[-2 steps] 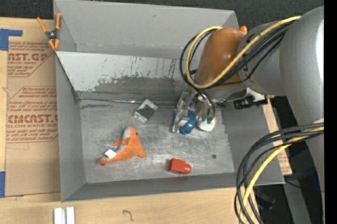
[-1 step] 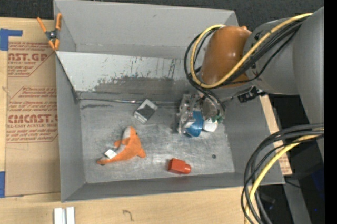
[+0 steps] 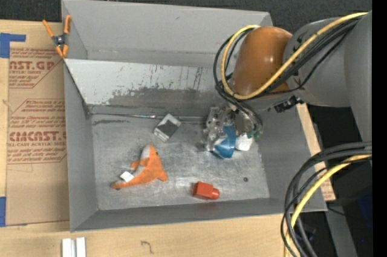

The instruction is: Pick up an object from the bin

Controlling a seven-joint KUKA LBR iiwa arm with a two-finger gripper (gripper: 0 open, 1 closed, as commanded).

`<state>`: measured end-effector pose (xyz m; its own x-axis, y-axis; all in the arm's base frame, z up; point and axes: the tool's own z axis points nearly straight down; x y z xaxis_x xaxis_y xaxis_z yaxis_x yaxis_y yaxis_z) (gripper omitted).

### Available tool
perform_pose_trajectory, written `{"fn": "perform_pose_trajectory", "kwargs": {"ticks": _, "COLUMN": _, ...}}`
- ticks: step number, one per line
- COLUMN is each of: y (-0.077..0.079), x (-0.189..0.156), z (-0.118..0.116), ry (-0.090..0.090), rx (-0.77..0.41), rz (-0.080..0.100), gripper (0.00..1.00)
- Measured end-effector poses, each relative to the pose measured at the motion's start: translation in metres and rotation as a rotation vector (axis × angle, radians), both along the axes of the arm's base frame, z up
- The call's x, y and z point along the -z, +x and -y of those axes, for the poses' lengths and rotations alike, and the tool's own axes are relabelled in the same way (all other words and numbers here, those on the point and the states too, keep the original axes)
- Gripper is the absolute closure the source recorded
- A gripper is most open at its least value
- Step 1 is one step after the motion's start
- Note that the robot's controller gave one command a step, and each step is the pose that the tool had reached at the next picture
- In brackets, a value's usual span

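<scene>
- You have the grey metal bin across the middle of the frame, with its floor sparsely scattered rather than heaped.
- The arm enters from the right of the frame, and its rounded orange cover sits over the bin's upper right part, ringed by yellow and black cables.
- Below that cover, the gripper hangs low over the right-centre of the bin floor.
- Right at the gripper's lower end lies a blue rounded object, touching or very nearly touching the tool; it is the nearest thing to it.
- A small white piece lies just beside the blue object, on its right.
- You cannot tell from this view whether the tool stands wide, narrow or closed on the blue object; its tip is a clutter of metal there.
- Left of the gripper, apart from it, a small grey metallic block sits tilted near the back wall.
- Towards the lower left of the floor lies a flat orange floppy item with a white tag.
- Near the front wall, at the lower centre, rests a small red block, well apart from the gripper.
</scene>
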<state>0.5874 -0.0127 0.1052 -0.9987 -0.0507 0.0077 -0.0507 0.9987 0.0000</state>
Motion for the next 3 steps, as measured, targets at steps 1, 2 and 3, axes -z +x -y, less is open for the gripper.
{"fn": "perform_pose_trajectory", "kwargs": {"ticks": 1, "y": -0.004, "x": -0.006, "z": 0.018, "ry": 0.005, "rx": -0.188, "rz": 0.009, "gripper": 1.00}}
{"fn": "perform_pose_trajectory", "kwargs": {"ticks": 2, "y": -0.008, "x": -0.014, "z": -0.025, "ry": 0.001, "rx": 0.093, "rz": 0.010, "gripper": 0.00}}
{"fn": "perform_pose_trajectory", "kwargs": {"ticks": 3, "y": -0.008, "x": -0.014, "z": -0.025, "ry": 0.001, "rx": 0.093, "rz": 0.010, "gripper": 0.00}}
